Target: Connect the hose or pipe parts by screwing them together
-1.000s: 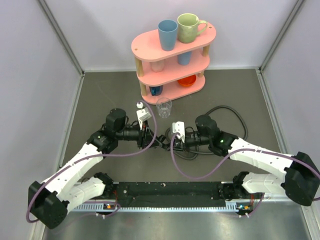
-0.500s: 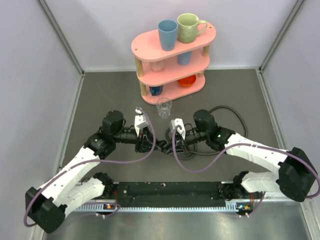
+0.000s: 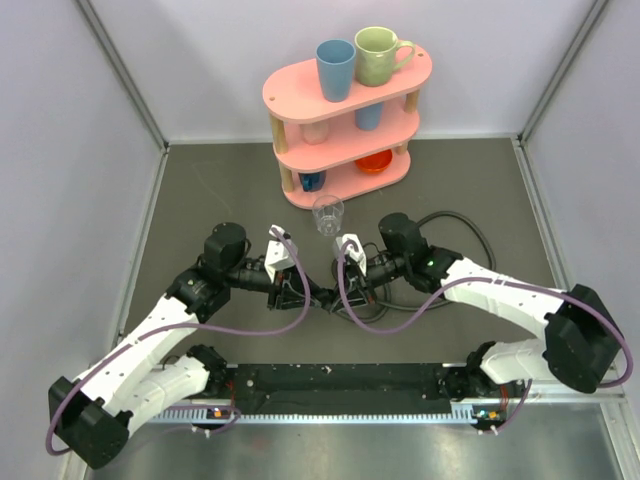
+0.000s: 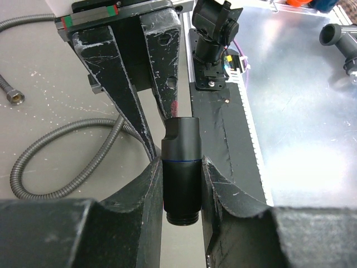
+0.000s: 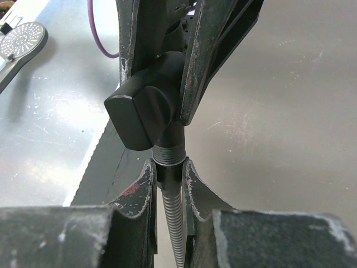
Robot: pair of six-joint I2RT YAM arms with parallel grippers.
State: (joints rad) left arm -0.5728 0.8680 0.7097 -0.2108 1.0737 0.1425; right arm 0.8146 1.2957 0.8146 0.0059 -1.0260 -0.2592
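Note:
My left gripper [image 4: 181,192] is shut on a short black pipe part [image 4: 181,162], whose threaded end points back at the left wrist camera. From the opposite side my right gripper [image 5: 169,174] is shut on the black end collar of a ribbed flexible hose [image 5: 175,223]. A threaded neck [image 5: 169,152] sits just above that collar and runs into the black part [image 5: 146,114]. In the top view both grippers, left [image 3: 303,292] and right [image 3: 350,290], meet nose to nose at mid-table. The hose [image 3: 455,222] loops away behind the right arm.
A pink three-tier shelf [image 3: 300,90] with cups stands at the back, and a clear glass [image 3: 327,213] is just in front of it. A loose hose end with a metal nut [image 4: 15,97] lies on the table. A shower head [image 5: 22,38] rests on the shiny near strip.
Both grippers have turned and shifted slightly to the front. The right gripper kept the hose end at the black part in the left gripper.

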